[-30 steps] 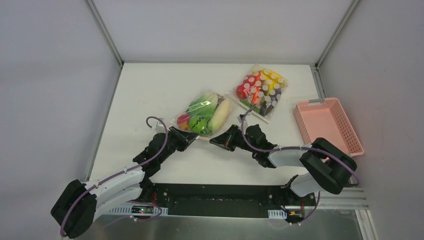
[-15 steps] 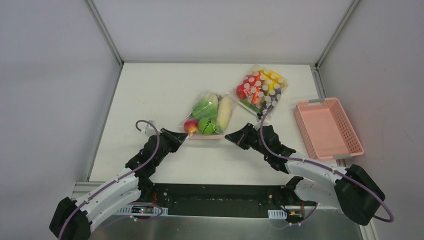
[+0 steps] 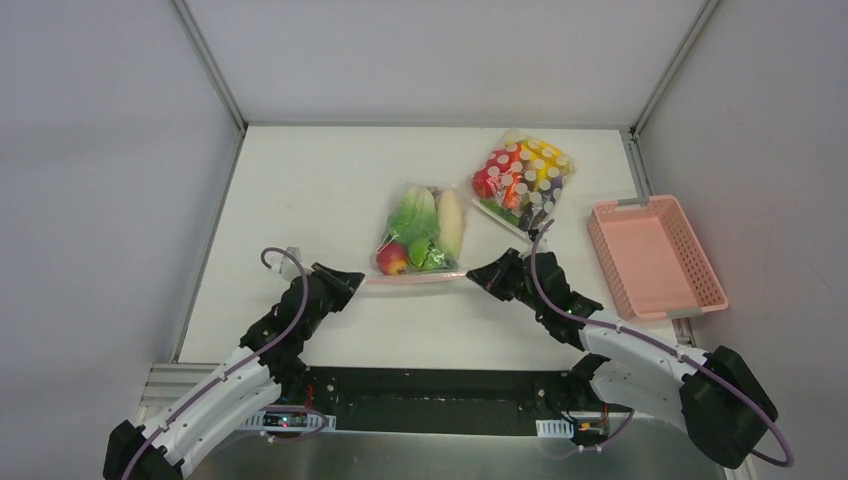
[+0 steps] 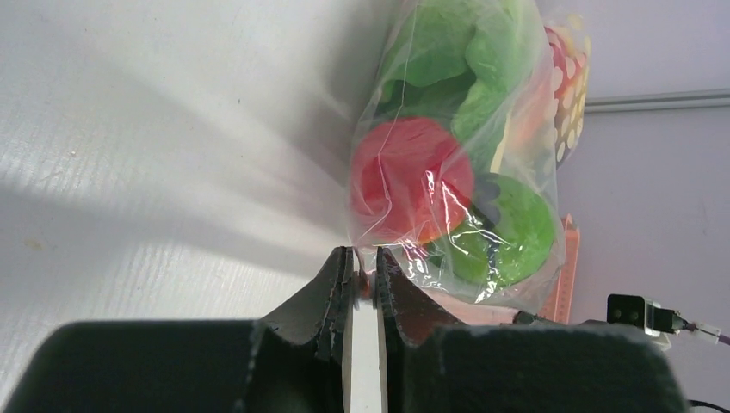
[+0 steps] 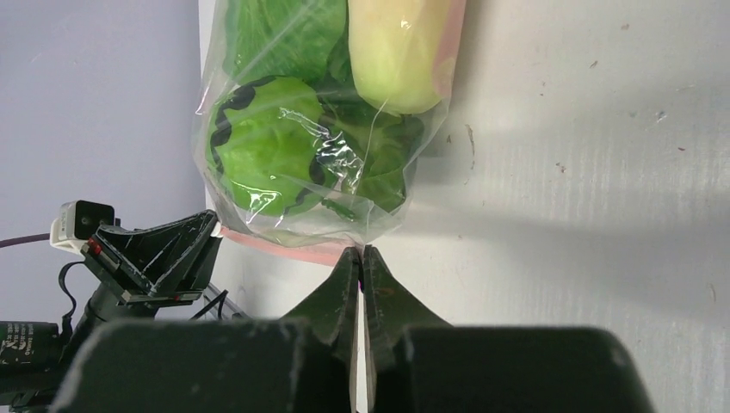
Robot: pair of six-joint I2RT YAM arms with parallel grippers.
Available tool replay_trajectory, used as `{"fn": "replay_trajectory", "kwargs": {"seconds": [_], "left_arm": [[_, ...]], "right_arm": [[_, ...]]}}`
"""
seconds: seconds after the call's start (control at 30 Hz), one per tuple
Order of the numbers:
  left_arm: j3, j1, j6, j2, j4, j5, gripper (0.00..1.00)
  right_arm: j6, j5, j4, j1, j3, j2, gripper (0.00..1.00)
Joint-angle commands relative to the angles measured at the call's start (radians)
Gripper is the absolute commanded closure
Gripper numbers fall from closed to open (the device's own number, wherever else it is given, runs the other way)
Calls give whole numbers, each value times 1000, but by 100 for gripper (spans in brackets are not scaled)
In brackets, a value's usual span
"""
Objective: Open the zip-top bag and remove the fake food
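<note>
Mid-worktop [image 3: 300, 190], both arms are pinching the bag's near edge and holding it above the table. The left pincer [image 3: 352, 283] is clenching the 9 o'clock end of the pink strip [image 3: 410, 281] and the right pincer [image 3: 474, 276] is clenching the 3 o'clock end, with the strip stretching straight between them. The wrist views are showing each pair of jaws closed on thin film and nothing else.

The food is sitting inside, the apple [image 3: 391, 259] nearest the zip, the lettuce [image 3: 412, 215] and radish [image 3: 451, 222] reaching toward 12 o'clock. The bag's long axis is running 6 to 12, its mouth pointing at 6 toward the arm bases and its sealed bottom at 12.

The film is looking soft, slick and light, likely to crumple and slide rather than resist. The toys are looking light and hard, apt to roll once freed. The strip is appearing the stiffest part, so the best hold is probably on its two lips, one per pincer, rather than on its ends.

A second bag [image 3: 522, 182] is lying at 1 o'clock and a pink basket [image 3: 655, 260] at 3 o'clock.
</note>
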Motion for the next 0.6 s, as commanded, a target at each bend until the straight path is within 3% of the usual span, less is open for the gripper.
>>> {"fn": "replay_trajectory", "kwargs": {"seconds": [0.0,0.13,0.23,0.37,0.5,0.57], "left_arm": [[6,19,82,-33,-124,-99,93],[63,19,170,-55,-194,-91,63],[147,19,295,-52,-263,-86,47],[296,19,463,5,-354,-64,38],[433,19,604,107,-363,65,37],[483,19,672,165,-348,170,29]], "right_arm": [[-74,96,-61,-49,20,-10,100],[-111,88,-123,-58,67,-1,97],[-152,79,-192,-58,113,-14,65],[-220,86,-313,-60,186,-31,33],[-287,90,-441,-60,265,-29,24],[-321,81,-495,-60,304,-20,21]]}}
